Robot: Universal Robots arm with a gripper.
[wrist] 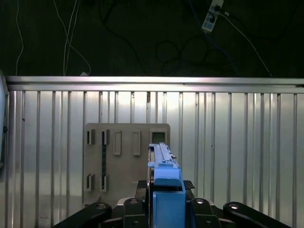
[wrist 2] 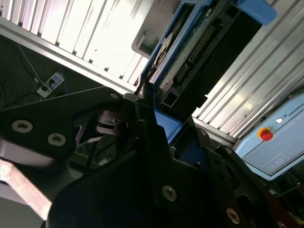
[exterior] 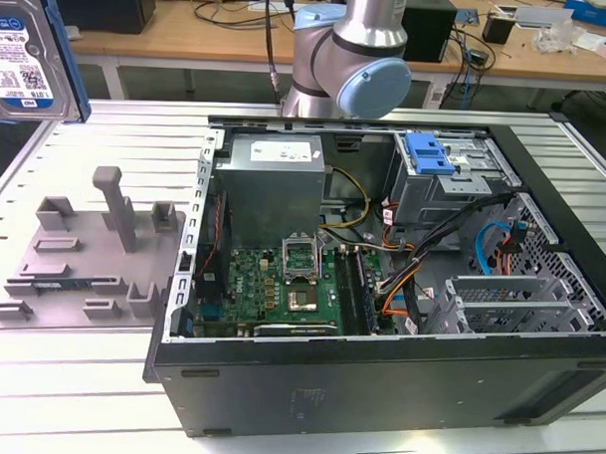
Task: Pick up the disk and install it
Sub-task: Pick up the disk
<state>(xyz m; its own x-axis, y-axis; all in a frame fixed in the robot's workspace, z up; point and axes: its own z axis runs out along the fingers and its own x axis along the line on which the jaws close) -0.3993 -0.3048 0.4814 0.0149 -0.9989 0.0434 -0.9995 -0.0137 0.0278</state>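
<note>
**Disk lifted, not yet installed**

The gripper is closed on the blue caddy edge of the disk, holding it clear of the table. In the exterior view the disk hangs at ten o'clock, with the grey holder at eight. The drive cage sits at four o'clock inside the open computer case, well apart from the disk. By my judgement the pickup is done and the installation is left.

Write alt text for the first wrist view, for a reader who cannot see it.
The gripper clamps the disk edge-on by its blue caddy, over a slatted metal table. A grey slotted fixture plate lies on the table; past the table's edge, cables and a power strip lie on a dark floor.
</note>
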